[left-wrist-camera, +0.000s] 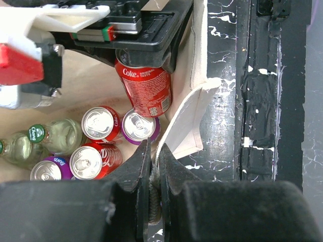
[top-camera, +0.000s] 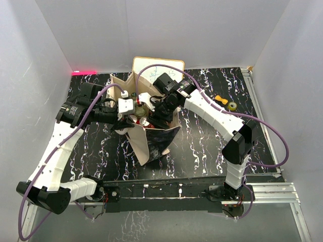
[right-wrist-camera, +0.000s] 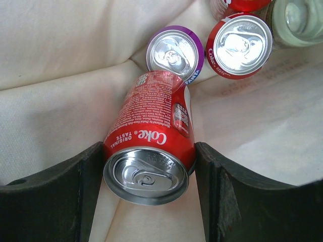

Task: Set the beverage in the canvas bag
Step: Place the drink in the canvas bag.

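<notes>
Item: Coke can (right-wrist-camera: 151, 136). I am holding it in my right gripper (right-wrist-camera: 146, 169), fingers clamping its sides, inside canvas bag (left-wrist-camera: 186, 126); left gripper (left-wrist-camera: 155, 166) is pinching the bag's rim

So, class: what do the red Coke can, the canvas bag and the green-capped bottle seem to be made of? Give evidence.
The Coke can: metal, probably aluminium; bare shiny silver lid, glossy red wall. The canvas bag: woven cloth, matt beige; soft folds and creases. The green-capped bottle: clear, glossy, likely plastic, possibly glass; pale contents show through.
</notes>
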`<state>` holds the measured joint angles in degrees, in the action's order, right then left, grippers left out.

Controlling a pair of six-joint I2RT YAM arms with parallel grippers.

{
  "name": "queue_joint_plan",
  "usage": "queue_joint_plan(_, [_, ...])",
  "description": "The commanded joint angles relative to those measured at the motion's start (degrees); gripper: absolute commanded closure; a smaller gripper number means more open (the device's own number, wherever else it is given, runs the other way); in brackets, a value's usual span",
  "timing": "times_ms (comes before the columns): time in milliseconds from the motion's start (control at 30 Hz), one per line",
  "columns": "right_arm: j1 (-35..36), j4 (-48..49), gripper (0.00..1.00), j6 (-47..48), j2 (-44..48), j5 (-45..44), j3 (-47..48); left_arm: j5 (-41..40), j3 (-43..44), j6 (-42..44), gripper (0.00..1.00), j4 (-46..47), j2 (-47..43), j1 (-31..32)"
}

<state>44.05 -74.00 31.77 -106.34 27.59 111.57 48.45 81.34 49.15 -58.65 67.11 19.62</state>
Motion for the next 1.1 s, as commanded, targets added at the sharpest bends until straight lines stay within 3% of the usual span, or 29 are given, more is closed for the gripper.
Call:
queue_joint_plan(0, [1.47, -3.79, 0.92, 3.2, 3.24, 5.52, -0.69, 4.93, 0.11, -0.12, 1.0, 2.92, -3.41, -0.88])
queue_joint_plan(400, [2.99, -4.01, 0.92, 2.57, 4.75, 11.56, 0.99, 3.95, -1.85, -0.27, 1.0, 3.1, -5.32, -1.17])
queue_joint_plan(700, [6.94, -3.93, 0.92, 0.09, 5.2, 9.6, -1.06, 7.35, 0.87, -3.08, 1.0, 2.55, -4.86, -2.69])
queue_joint_plan(1067, [11.62, -3.17, 0.92, 1.58, 4.34, 11.02, -2.9, 6.9, -5.24, -5.59, 1.0, 4.16, -10.25, -4.48])
